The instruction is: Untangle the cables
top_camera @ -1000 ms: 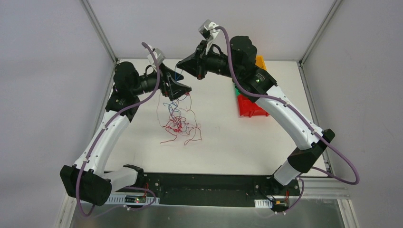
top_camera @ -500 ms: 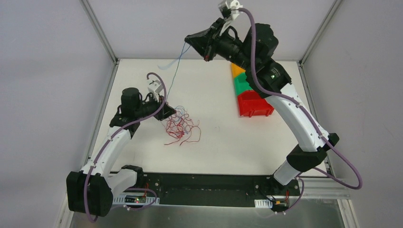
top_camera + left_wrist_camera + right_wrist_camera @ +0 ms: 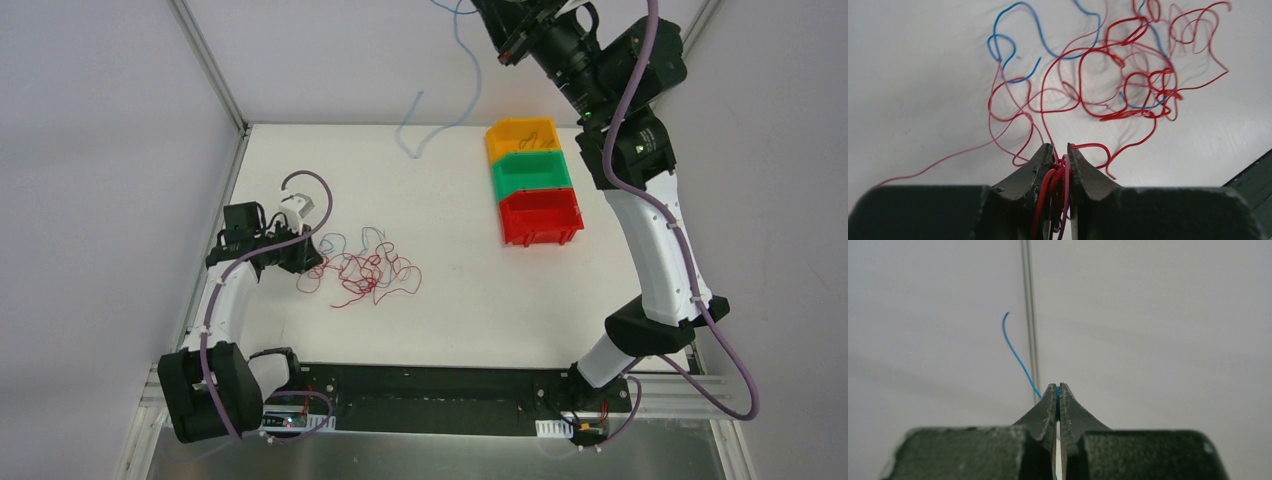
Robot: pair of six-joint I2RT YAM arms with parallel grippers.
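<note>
While the left gripper (image 3: 1059, 150) sits low near the left edge of the table (image 3: 450, 300), its jaws stand narrow, pinched on a small bunch of red strands at the left end of the heap. The cables (image 3: 365, 272) lie just beside it toward the middle. They are a loose knot, mostly red with a few blue loops, about halfway between the near and far edges and flat on the table.

Further right and high above the far edge, one blue cable (image 3: 1018, 360) hangs in the air. It curls down over the far part of the table and appears to touch neither the heap nor the surface. The right gripper (image 3: 1058, 387) holds its upper end, jaws pressed together on the thin strand, with a short tail sticking out past the tips.

At the right, toward the far corner, three bins stand touching in a row: an orange bin (image 3: 520, 137) farthest back, a green bin (image 3: 530, 172), then a red bin (image 3: 540, 215).

The step in hand looks like drawing a single strand out while the left side pins the rest. That strand now seems clear, so the next move probably calls for carrying it away from the knot and laying it down apart, perhaps in a bin, without letting the dangling end sweep back into the heap.
</note>
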